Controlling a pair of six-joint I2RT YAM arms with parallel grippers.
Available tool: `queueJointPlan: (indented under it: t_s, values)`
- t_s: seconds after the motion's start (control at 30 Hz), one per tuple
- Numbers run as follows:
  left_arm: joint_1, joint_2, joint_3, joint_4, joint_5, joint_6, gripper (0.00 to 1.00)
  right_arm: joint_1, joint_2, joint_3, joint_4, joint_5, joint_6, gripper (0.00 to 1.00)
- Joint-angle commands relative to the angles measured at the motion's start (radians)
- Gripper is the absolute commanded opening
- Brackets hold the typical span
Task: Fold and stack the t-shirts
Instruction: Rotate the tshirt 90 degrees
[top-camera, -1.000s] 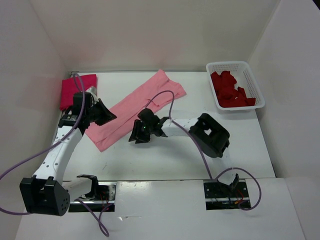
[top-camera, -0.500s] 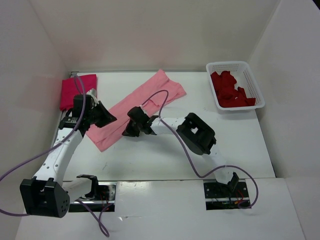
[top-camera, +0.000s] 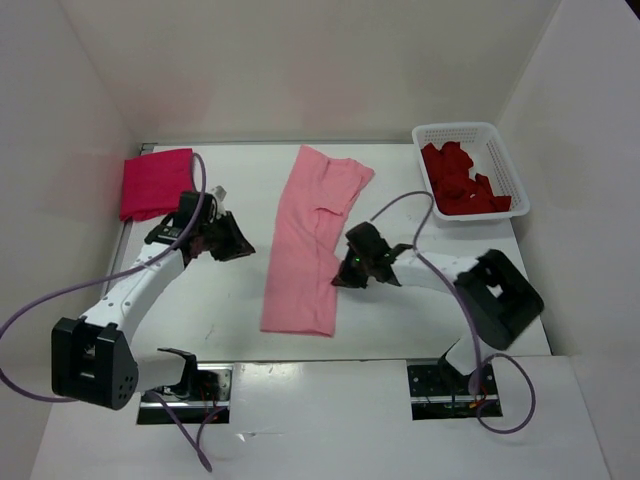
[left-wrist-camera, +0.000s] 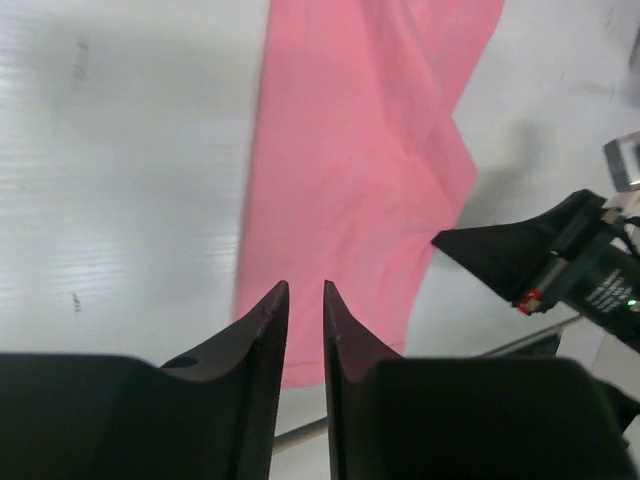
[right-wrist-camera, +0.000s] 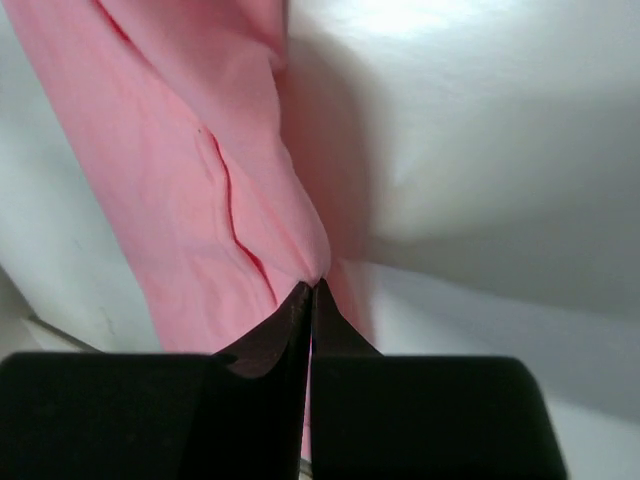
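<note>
My right gripper (right-wrist-camera: 311, 288) is pinched tight on the right-hand edge of the light pink t-shirt (top-camera: 305, 250). It lies as a long strip down the middle of the overhead frame, and the cloth rises to a small peak at my fingertips. My left gripper (left-wrist-camera: 305, 290) hangs just left of the strip with only a narrow slit between its jaws, holding nothing.

The cloth looks light, limp and thin (it will sag and drag rather than hold a line), so I judge both hands should grip it at the edges or corners. The magenta t-shirt (top-camera: 155, 183) sits folded at upper left. The dark red t-shirt (top-camera: 460, 180) is crumpled in the basket (top-camera: 470, 128) at upper right.
</note>
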Motion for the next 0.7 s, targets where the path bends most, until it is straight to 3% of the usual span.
queueJointPlan:
  t_s: [0.0, 0.1, 0.13, 0.17, 0.27, 0.37, 0.43, 0.47, 0.6, 0.67]
  values:
    - [-0.052, 0.029, -0.025, 0.0, 0.036, 0.033, 0.28, -0.02, -0.19, -0.129, -0.105, -0.017, -0.063, 0.02]
    - [-0.088, 0.04, -0.049, -0.037, 0.062, 0.033, 0.35, -0.02, -0.324, -0.203, -0.134, -0.028, -0.021, 0.21]
    - [-0.109, 0.049, -0.068, -0.048, 0.062, 0.042, 0.38, -0.02, -0.353, -0.234, -0.145, -0.028, -0.012, 0.4]
    - [-0.121, 0.049, -0.094, -0.072, 0.062, 0.042, 0.41, -0.029, -0.379, -0.248, -0.145, -0.041, -0.012, 0.47]
    - [-0.176, 0.037, -0.132, -0.095, 0.062, -0.011, 0.8, -0.029, -0.462, -0.306, -0.169, -0.087, 0.014, 0.55]
    - [-0.198, 0.028, -0.181, -0.098, 0.062, -0.057, 1.0, -0.01, -0.531, -0.373, -0.169, -0.124, 0.066, 0.55]
    - [-0.211, 0.055, -0.212, -0.089, 0.105, -0.067, 1.0, 0.02, -0.577, -0.42, -0.145, -0.141, 0.106, 0.55]
    - [-0.224, 0.066, -0.224, -0.089, 0.116, -0.077, 0.87, 0.031, -0.587, -0.43, -0.145, -0.15, 0.118, 0.55]
    - [-0.309, 0.091, -0.261, -0.089, 0.137, -0.102, 0.59, 0.1, -0.596, -0.469, -0.12, -0.159, 0.167, 0.54]
    - [-0.309, 0.101, -0.299, -0.089, 0.137, -0.113, 0.58, 0.134, -0.585, -0.479, -0.091, -0.159, 0.195, 0.53]
